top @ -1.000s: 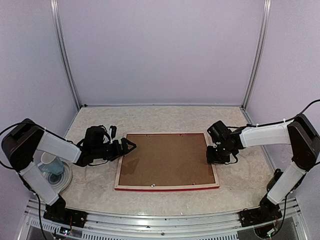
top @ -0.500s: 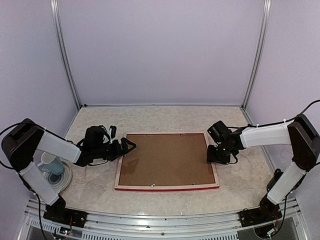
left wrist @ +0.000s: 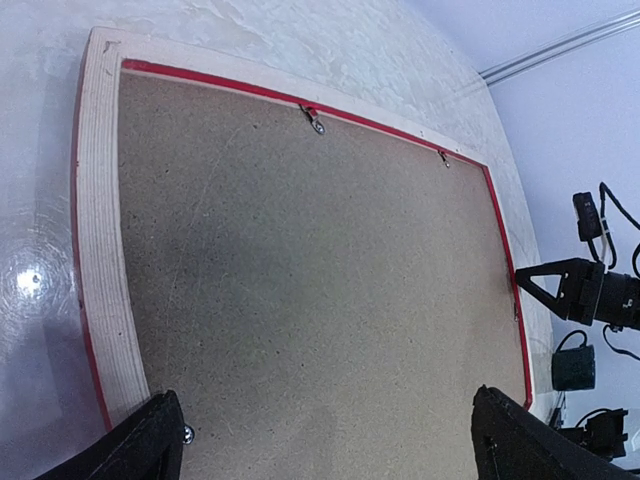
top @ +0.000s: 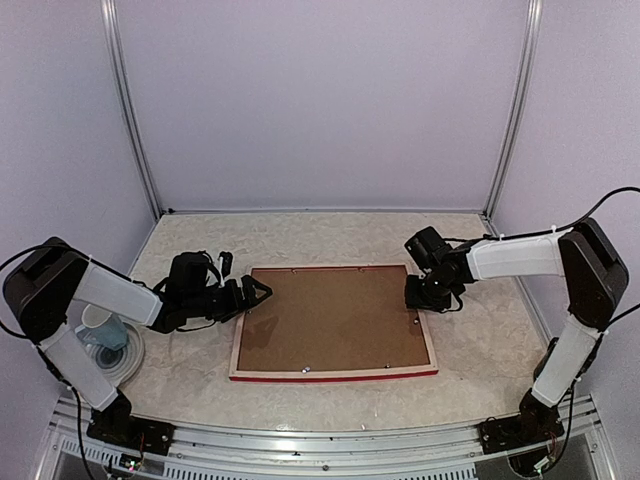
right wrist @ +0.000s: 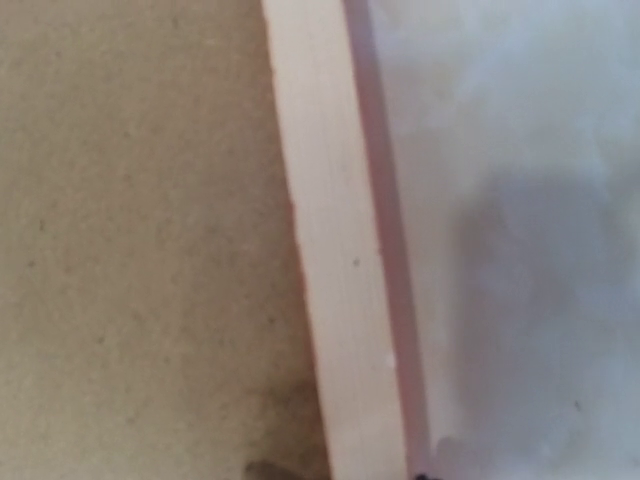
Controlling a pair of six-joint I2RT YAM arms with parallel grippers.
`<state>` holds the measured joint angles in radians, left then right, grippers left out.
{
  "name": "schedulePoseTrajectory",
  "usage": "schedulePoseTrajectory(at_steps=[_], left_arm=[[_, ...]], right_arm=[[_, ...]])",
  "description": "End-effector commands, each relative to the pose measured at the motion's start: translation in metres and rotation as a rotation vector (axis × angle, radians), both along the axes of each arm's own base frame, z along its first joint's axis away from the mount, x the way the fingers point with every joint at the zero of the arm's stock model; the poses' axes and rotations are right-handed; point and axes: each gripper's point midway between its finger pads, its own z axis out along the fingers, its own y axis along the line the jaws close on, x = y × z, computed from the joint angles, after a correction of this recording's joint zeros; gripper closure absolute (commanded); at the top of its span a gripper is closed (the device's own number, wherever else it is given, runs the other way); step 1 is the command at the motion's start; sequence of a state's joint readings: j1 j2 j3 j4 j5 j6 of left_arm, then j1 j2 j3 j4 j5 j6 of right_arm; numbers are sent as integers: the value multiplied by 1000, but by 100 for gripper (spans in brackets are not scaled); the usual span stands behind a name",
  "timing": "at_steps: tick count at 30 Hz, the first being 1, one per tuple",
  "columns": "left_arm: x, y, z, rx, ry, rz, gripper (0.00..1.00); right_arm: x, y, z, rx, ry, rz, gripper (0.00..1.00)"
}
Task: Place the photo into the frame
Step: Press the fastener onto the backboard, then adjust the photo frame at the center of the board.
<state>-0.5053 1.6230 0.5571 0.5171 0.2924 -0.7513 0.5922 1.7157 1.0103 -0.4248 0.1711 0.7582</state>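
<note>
Leftward first: the left pincer [top: 260, 292] stood wide open and low, just beside the left rail of the frame [left wrist: 100, 250]. That frame lay face down in the middle of the table [top: 330, 235], pale wood back up, with the brown backing panel [top: 330, 318] seated in it and small metal clips [left wrist: 314, 119] along the rails. No sign of the photo in any view. Over the right rail hung the right pincer [top: 415, 300]; open or closed, could not tell. Judged step: freeing the backing. Best done by nudging each clip sideways off the panel, lightly, the left pincer bracing the frame against sliding.
</note>
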Motion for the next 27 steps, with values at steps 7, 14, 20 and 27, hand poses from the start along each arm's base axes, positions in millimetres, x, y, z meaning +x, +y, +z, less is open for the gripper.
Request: schedulePoseTrajectory(at_steps=[7, 14, 20, 27], left_arm=[[-23, 16, -48, 85, 170, 11, 1], [-24, 13, -51, 76, 181, -3, 1], [-23, 15, -51, 79, 182, 5, 1], [-23, 15, -50, 74, 182, 9, 1]], right_arm=[[48, 28, 7, 58, -63, 123, 61], [85, 39, 16, 97, -98, 177, 60], [77, 22, 16, 44, -50, 100, 54], [37, -1, 11, -49, -5, 70, 50]])
